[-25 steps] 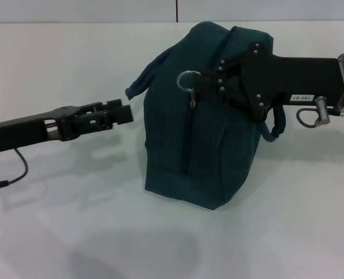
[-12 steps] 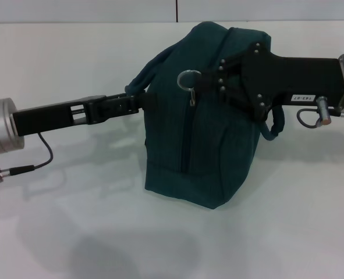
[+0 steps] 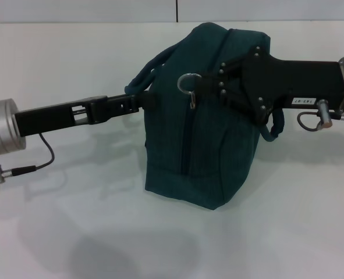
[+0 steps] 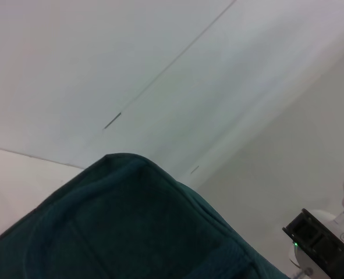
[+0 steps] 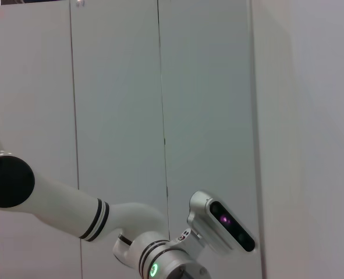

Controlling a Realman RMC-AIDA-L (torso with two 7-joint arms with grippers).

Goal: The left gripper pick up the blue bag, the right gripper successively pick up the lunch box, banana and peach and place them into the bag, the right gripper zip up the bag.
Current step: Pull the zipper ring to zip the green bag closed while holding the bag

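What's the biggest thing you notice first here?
The blue bag stands out, a big dark teal shape in the middle of the white table. The left gripper reaches its handle from one side, and the right gripper sits at the silver ring pull near the top.

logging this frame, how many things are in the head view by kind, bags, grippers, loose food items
bags: 1, the blue bag
grippers: 2, the left gripper at the bag's handle, the right gripper at the silver ring pull
loose food items: 0 visible
total: 3
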